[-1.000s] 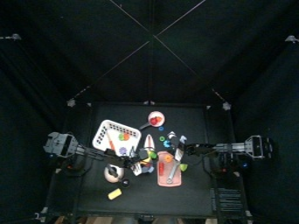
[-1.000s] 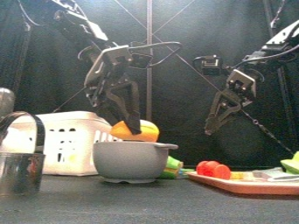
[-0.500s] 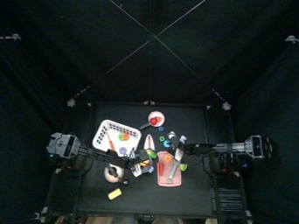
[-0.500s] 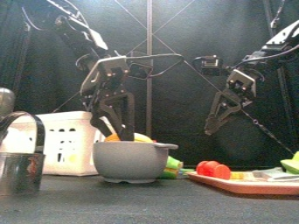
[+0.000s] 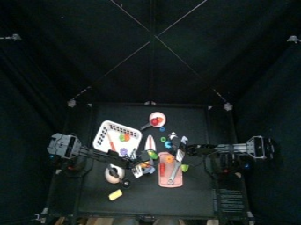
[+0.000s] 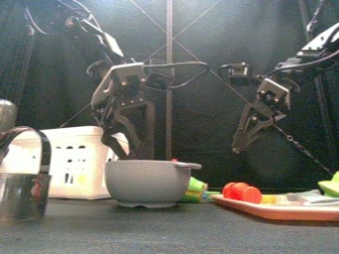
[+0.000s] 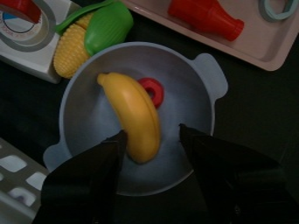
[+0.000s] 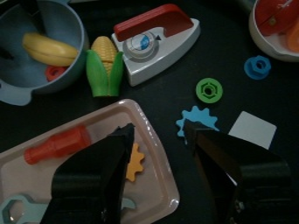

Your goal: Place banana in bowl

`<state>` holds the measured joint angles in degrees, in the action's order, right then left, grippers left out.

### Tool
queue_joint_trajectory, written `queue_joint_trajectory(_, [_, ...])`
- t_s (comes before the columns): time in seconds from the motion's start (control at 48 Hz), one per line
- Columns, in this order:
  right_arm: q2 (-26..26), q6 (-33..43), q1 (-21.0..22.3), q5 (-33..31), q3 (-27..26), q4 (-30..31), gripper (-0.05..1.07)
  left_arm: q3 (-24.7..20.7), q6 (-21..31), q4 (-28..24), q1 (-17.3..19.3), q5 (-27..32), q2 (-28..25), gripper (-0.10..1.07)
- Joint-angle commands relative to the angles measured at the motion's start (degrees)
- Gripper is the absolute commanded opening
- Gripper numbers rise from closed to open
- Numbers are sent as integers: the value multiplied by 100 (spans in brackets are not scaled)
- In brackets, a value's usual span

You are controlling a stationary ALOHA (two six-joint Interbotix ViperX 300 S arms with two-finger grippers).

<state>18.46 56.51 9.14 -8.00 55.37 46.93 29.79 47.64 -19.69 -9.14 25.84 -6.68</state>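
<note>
I see the banana (image 7: 132, 114) lying inside the grey bowl (image 7: 201, 131), with my left gripper (image 7: 149, 150) just above it, jaws spread wide and empty. The placing step looks done; next I would lift that arm clear. My right gripper (image 8: 163, 150) hovers over the tray (image 8: 149, 199), jaws apart, holding nothing.

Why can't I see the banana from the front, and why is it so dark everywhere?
Front view: the grey bowl has a wall that hides the banana. Left wrist view: looking down, the banana shows clearly inside, though dimly lit. Top view: black curtains and black table swallow the light, so everything looks tiny and dim.
</note>
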Motion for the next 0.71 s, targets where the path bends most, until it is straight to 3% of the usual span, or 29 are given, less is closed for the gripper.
queue_joint_trajectory(0.0, [53, 0, -9, 9, -53, 9, 84, -193, -9, -9, 9, 44, 114, 88])
queue_joint_trajectory(0.292, [53, -9, -9, 9, -53, 9, 84, -378, 18, -422, 9, 185, 308, 88])
queue_joint_trajectory(0.688, [53, -9, -9, 18, -53, 0, 84, -396, 18, -448, 9, 185, 290, 88])
